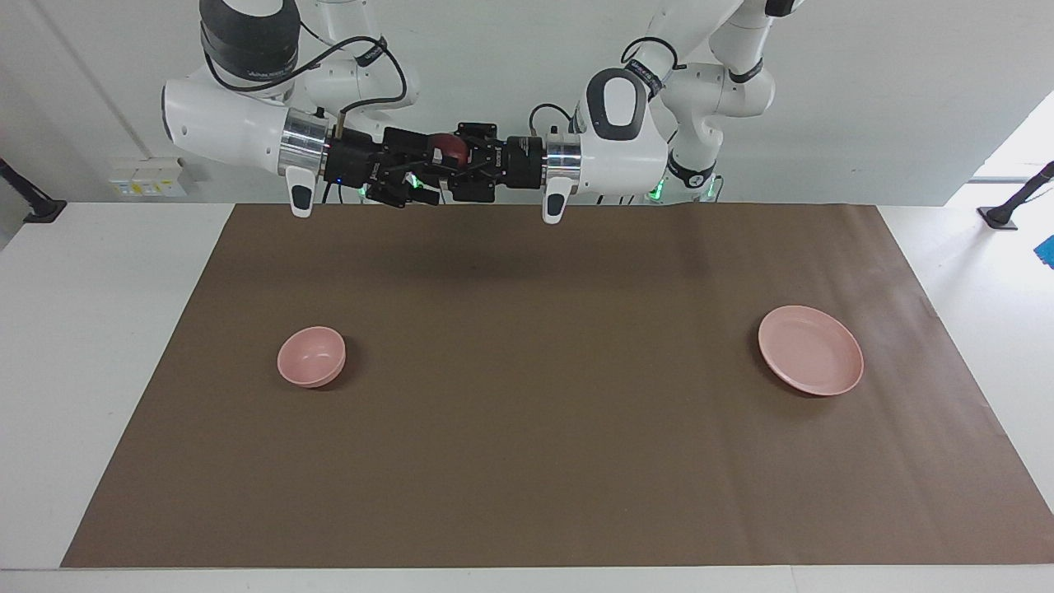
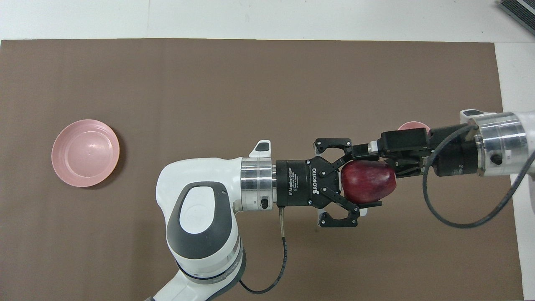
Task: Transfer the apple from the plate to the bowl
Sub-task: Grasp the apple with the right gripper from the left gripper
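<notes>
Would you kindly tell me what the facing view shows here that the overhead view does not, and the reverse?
Only the facing view: the whole bowl, uncovered on the mat, and how high the apple hangs over the table. Only the overhead view: the left gripper shut on the apple's sides, seen in full; there the bowl is just a sliver under the right gripper. Both: the empty plate, the apple between the two grippers, the brown mat.
</notes>
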You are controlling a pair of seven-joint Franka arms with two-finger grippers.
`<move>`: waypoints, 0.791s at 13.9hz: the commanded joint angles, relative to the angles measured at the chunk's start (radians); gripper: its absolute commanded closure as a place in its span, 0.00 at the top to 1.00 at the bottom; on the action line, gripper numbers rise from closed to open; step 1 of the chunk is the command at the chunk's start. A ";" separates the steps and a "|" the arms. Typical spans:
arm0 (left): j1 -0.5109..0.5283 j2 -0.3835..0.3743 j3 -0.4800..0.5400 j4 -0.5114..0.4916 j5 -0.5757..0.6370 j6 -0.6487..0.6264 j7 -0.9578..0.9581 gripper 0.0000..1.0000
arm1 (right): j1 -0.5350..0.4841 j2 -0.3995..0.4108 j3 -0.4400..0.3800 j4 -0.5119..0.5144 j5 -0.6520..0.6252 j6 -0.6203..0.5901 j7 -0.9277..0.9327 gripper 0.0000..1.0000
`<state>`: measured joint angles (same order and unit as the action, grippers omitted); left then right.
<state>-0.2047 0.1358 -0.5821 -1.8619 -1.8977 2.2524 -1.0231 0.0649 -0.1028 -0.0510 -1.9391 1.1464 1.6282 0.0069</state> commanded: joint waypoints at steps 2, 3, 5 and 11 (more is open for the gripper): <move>-0.013 -0.009 0.004 0.016 -0.017 0.038 -0.018 0.00 | -0.008 -0.020 0.002 0.009 -0.008 -0.018 0.042 1.00; -0.013 -0.009 0.002 0.018 -0.017 0.038 -0.017 0.00 | -0.007 -0.028 0.002 0.000 -0.011 -0.018 0.039 1.00; -0.012 -0.007 -0.001 0.023 -0.017 0.038 -0.018 0.00 | -0.008 -0.034 0.000 -0.009 -0.020 -0.019 0.019 1.00; -0.013 -0.007 -0.001 0.023 -0.017 0.039 -0.017 0.00 | -0.008 -0.077 0.000 -0.063 -0.045 -0.051 -0.039 1.00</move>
<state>-0.2047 0.1354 -0.5854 -1.8502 -1.8978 2.2654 -1.0234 0.0642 -0.1321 -0.0508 -1.9504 1.1236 1.5847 0.0028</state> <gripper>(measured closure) 0.238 0.000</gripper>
